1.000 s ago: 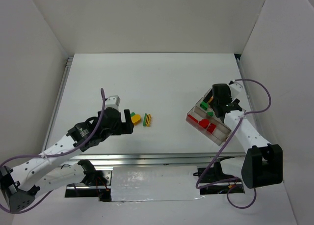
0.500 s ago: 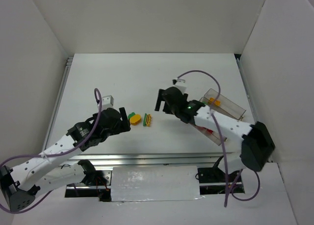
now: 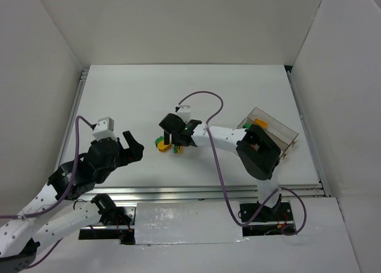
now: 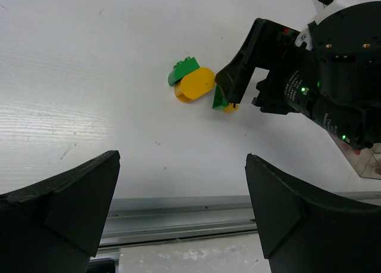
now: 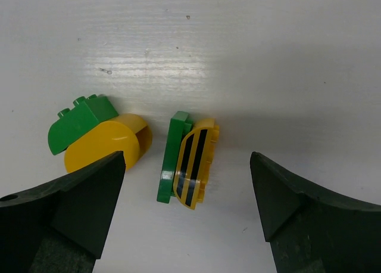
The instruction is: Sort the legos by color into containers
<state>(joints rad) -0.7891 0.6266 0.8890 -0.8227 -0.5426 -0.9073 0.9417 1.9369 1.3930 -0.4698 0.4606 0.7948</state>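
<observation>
right fingers (image 5: 71, 195) open, straddling striped yellow lego (image 5: 195, 160) touching green lego (image 5: 169, 157). Light, rigid, slick; probably pinch the flat outer faces. left fingers (image 4: 65, 201) open too, well back.

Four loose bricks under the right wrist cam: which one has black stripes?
The yellow half-round brick lying right against the thin green brick. The other yellow brick, beside the rounded green one, is plain.
</observation>
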